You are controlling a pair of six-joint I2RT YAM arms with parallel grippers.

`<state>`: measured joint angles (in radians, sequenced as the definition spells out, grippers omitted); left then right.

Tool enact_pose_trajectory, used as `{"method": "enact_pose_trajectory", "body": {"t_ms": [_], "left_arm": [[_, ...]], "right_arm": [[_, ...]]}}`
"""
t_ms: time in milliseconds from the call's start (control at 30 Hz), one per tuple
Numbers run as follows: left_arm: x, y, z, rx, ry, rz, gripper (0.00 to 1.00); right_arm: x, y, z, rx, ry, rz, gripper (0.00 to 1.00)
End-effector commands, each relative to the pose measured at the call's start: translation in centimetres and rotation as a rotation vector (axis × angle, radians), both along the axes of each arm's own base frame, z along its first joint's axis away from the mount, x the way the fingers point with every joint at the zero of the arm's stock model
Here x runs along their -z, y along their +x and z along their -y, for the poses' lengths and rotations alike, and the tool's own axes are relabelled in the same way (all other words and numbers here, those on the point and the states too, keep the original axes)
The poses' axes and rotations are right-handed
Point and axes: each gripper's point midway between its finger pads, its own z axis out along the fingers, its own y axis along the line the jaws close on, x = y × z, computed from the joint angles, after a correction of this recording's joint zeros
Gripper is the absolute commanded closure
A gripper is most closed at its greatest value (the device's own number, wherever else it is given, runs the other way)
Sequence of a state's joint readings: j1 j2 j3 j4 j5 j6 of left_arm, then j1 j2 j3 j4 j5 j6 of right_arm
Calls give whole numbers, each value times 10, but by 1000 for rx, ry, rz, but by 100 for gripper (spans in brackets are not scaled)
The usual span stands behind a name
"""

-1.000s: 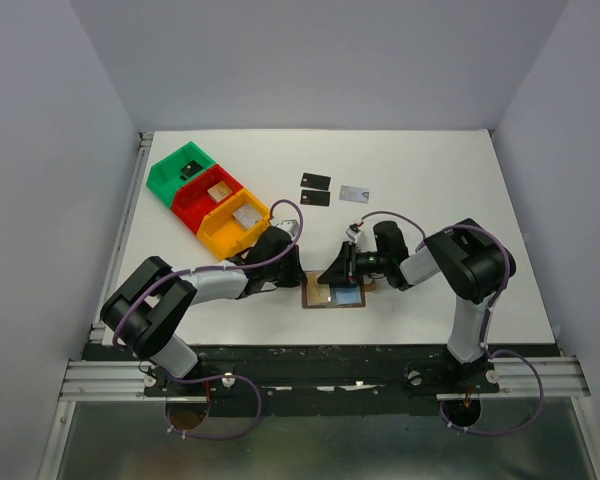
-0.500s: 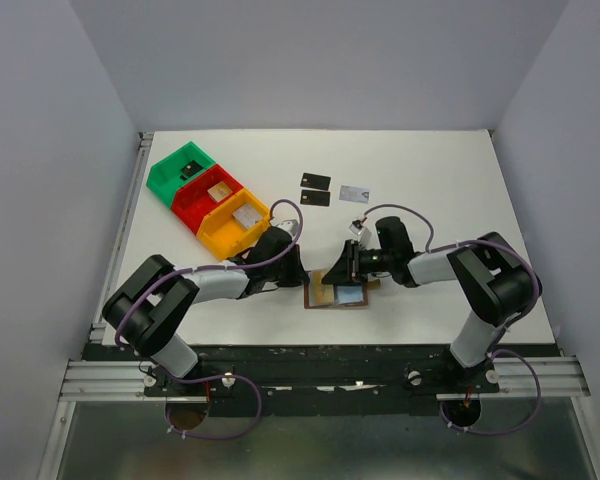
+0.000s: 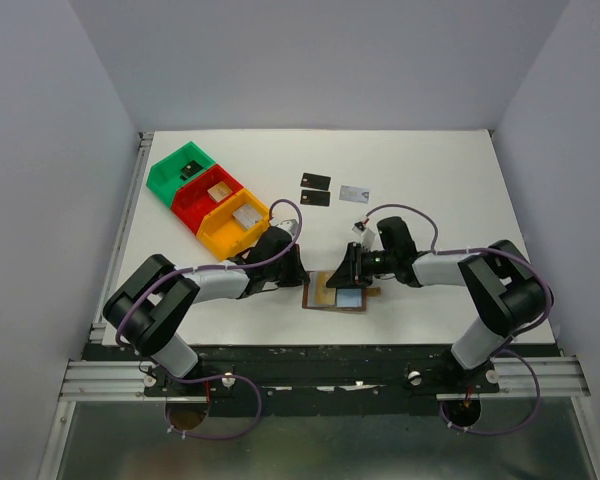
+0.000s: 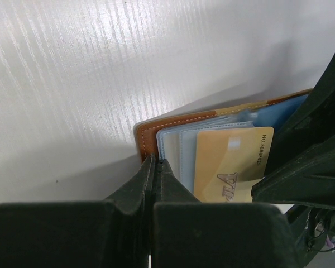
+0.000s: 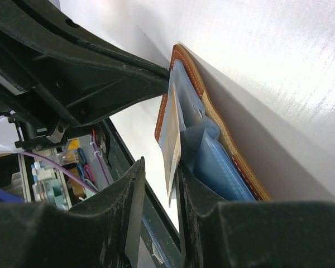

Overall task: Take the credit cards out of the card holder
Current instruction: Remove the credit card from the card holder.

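The card holder (image 3: 342, 296), a brown wallet with grey-blue pockets, lies open on the table near the front edge. My left gripper (image 3: 300, 277) is shut on its left leather edge (image 4: 148, 131), fingertips pinched together (image 4: 154, 163). A tan-gold card (image 4: 231, 167) stands partly out of a pocket. My right gripper (image 3: 346, 273) is over the wallet, its jaws open on either side of that card's edge (image 5: 173, 159); the card rests against one finger (image 5: 185, 187). Two black cards (image 3: 316, 189) and a silver-blue card (image 3: 354, 193) lie on the table farther back.
Green (image 3: 183, 168), red (image 3: 210, 195) and yellow (image 3: 238, 222) bins stand in a row at the back left, with a black, a tan and a whitish card inside, in that order. The table's front edge and black rail run just below the wallet. The two arms meet closely over the wallet.
The right arm's elbow has swung right and lower while its gripper stayed at the wallet. The wallet has shifted slightly. The left gripper holds as before.
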<state>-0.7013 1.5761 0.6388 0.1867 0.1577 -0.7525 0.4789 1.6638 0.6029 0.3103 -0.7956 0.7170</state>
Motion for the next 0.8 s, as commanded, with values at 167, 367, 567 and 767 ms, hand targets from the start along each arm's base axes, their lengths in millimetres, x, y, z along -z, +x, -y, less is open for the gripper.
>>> {"method": "enact_pose_trajectory", "body": {"t_ms": [167,367,567,767], "left_arm": [[42,-22,-26,-21,124,-124,100],[41,-22,-28,-26,124,-122,100],[39,-23,-28,-29,124,-118,100],[39,-23,-29,-33,126,-117,100]], "right_arm": [[-5,-4,6,5,-21,39,67],[-5,-3,9,14,-26,44,69],[-2,-4,13,28,-40,43,75],[0,1,25,82,-87,52,84]]}}
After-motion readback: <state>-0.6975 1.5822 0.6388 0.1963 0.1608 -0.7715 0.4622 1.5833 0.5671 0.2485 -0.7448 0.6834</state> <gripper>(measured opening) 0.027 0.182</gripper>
